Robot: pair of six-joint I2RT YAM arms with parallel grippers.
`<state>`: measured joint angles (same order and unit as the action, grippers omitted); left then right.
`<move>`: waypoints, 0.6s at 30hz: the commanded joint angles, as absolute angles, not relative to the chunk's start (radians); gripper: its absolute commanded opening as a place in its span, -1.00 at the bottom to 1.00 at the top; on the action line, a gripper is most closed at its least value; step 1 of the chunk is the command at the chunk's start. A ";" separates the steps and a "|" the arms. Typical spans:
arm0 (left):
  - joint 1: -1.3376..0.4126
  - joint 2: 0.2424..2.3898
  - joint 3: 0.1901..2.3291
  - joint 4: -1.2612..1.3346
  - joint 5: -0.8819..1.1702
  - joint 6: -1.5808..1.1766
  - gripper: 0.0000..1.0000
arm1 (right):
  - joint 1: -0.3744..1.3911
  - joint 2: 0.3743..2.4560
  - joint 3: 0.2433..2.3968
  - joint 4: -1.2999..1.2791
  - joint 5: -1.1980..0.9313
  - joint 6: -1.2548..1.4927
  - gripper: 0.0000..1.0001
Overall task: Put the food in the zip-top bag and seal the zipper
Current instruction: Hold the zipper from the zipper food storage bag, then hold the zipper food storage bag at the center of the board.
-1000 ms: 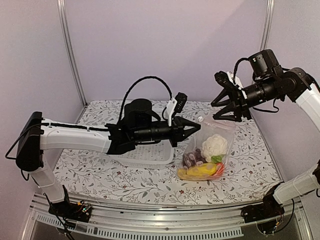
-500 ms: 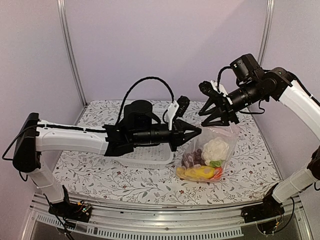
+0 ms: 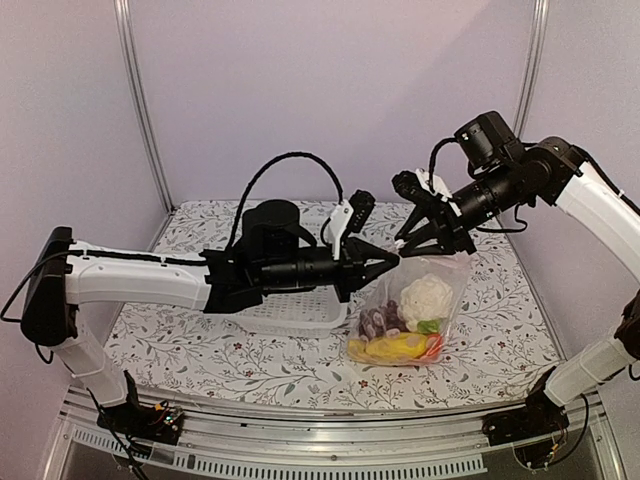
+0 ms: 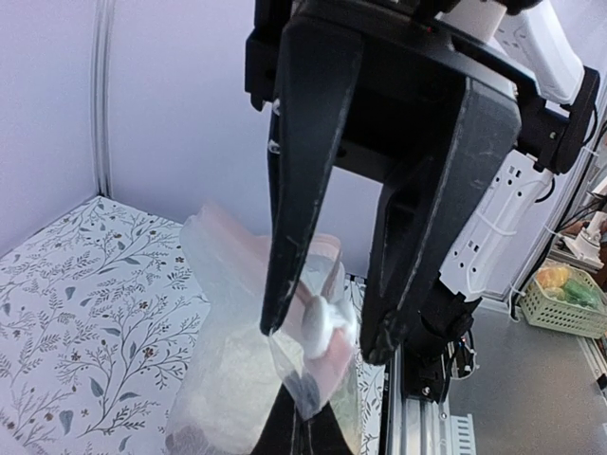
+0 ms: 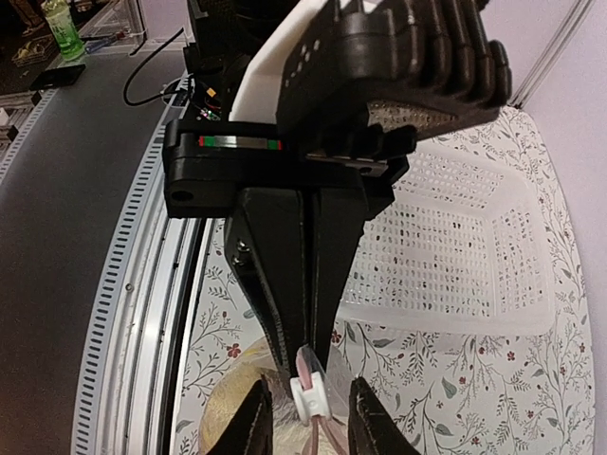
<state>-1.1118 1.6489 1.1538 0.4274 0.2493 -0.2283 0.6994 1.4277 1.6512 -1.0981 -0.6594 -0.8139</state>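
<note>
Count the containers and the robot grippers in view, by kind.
Clear bag: 1
White basket: 1
Grippers: 2, the left gripper and the right gripper
Total: 4

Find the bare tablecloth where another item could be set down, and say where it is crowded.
Bare tablecloth lies in front of the white lattice basket toward the near edge, and right of the zip-top bag up to the right edge. Crowded: above the bag, where left gripper and right gripper meet.
</note>
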 commanded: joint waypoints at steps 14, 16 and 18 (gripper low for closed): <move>-1.124 1.618 1.178 0.424 0.201 -0.140 -0.71 | 0.726 1.462 1.700 -1.137 -0.616 -0.782 -0.85; -1.127 1.628 1.192 0.412 0.202 -0.132 -0.75 | 0.729 1.468 1.712 -1.143 -0.608 -0.774 -0.85; -1.127 1.633 1.198 0.412 0.207 -0.131 -0.78 | 0.730 1.471 1.718 -1.145 -0.599 -0.767 -0.85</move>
